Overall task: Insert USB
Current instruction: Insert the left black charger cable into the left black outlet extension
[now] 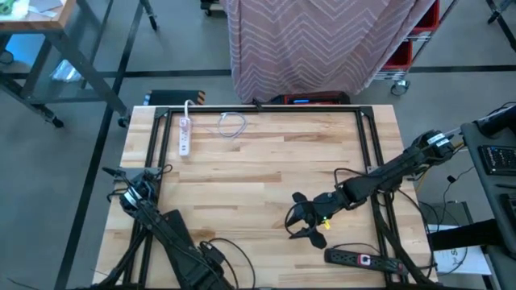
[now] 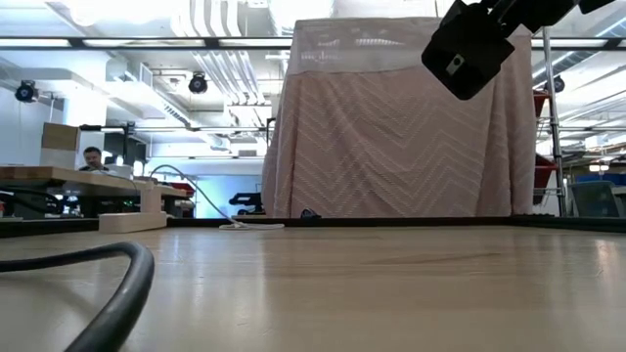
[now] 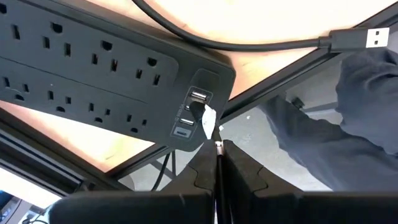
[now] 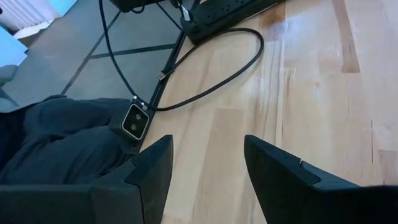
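Wooden table (image 1: 266,161) before draped cloth (image 1: 314,44)

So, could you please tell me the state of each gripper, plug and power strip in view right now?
Left gripper: shut, close to the USB ports.
Right gripper: open, empty, above the table.
USB plug: unplugged, on its black cable.
Black power strip: visible sockets empty.
White power strip: lying flat on the table.
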Robot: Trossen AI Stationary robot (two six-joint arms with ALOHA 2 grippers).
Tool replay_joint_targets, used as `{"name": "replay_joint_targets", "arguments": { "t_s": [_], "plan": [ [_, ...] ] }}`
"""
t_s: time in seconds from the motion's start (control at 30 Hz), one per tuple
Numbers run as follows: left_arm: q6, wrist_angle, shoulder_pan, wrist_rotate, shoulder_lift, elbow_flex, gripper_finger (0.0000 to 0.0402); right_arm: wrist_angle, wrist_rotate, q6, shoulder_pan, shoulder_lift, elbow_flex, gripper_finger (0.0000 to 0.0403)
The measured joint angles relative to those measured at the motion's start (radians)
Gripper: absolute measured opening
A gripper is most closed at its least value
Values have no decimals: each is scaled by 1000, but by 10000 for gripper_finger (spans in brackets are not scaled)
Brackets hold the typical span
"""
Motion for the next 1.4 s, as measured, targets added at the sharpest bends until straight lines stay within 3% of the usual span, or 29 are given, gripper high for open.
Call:
{"name": "replay_joint_targets", "arguments": {
  "t_s": [0.57,1.2,1.4],
  "plan": [
    [3,2,0,9,-5,-6,0,0,0,2,0,0,0,186],
    [26,76,-4,59,-16,-99,0,0,0,1,0,-1,0,186],
    [52,118,-3,-2,-15,-109,0,0,0,-1,0,-1,0,186]
  ]
}}
